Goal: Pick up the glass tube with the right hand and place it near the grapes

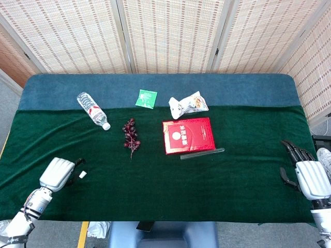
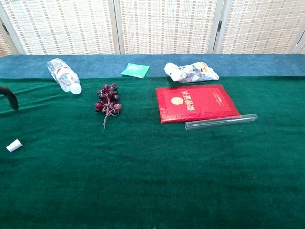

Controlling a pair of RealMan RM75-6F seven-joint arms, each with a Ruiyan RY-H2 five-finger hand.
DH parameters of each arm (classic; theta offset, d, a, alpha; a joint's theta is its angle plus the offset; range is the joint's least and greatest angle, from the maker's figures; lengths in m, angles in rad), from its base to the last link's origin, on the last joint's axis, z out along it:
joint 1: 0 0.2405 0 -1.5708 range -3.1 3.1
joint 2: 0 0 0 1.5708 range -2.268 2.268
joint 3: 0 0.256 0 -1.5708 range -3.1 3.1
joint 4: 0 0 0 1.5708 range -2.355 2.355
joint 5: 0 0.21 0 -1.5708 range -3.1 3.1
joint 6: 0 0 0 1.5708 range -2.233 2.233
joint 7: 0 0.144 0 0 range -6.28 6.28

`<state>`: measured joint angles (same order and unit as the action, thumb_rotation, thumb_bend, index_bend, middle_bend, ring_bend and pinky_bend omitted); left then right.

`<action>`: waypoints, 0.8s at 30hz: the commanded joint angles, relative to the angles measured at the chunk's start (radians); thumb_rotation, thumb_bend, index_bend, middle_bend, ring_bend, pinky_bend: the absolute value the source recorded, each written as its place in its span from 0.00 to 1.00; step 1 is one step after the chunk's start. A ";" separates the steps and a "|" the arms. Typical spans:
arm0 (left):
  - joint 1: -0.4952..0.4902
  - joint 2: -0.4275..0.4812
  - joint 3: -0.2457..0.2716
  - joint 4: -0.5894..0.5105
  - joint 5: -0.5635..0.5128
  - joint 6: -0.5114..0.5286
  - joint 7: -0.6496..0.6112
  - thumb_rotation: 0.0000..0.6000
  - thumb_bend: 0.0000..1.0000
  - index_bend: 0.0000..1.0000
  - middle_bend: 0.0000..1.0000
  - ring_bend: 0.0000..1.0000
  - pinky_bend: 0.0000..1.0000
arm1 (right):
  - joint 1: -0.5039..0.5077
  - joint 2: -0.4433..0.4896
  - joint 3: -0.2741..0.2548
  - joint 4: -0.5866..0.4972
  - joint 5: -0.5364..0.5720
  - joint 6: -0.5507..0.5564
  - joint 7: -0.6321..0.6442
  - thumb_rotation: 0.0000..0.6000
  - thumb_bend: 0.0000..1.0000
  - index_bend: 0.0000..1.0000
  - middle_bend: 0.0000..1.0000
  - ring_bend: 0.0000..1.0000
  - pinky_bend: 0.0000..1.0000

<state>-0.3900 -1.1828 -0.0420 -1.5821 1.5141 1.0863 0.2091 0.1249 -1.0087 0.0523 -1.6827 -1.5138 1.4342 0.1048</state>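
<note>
The clear glass tube (image 1: 202, 153) (image 2: 220, 122) lies flat on the green cloth, along the front edge of a red booklet (image 1: 187, 135) (image 2: 195, 102). The dark grapes (image 1: 130, 134) (image 2: 108, 99) lie left of the booklet. My right hand (image 1: 307, 173) hovers at the table's right edge, far right of the tube, fingers spread and holding nothing. My left hand (image 1: 58, 173) is over the front left of the cloth, back up, with nothing in it. In the chest view only one dark fingertip (image 2: 9, 95) of it shows at the left edge.
A water bottle (image 1: 93, 110) (image 2: 64, 75) lies at the back left, a green packet (image 1: 146, 98) (image 2: 135, 70) and a crumpled snack bag (image 1: 187, 105) (image 2: 191, 72) at the back. A small white piece (image 1: 82, 174) (image 2: 14, 145) lies beside my left hand.
</note>
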 commanded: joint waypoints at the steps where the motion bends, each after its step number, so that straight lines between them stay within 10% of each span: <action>1: -0.038 -0.023 0.019 0.023 -0.050 -0.081 0.027 1.00 0.67 0.36 1.00 0.89 0.79 | 0.002 -0.003 0.000 0.004 0.001 -0.004 0.002 1.00 0.56 0.07 0.12 0.17 0.19; 24: -0.083 -0.067 0.044 0.028 -0.244 -0.192 0.136 1.00 0.74 0.35 1.00 0.89 0.79 | 0.006 -0.021 0.005 0.031 0.011 -0.021 0.030 1.00 0.56 0.03 0.13 0.18 0.19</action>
<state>-0.4730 -1.2490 0.0006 -1.5539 1.2711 0.8945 0.3438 0.1308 -1.0295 0.0575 -1.6518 -1.5034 1.4131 0.1349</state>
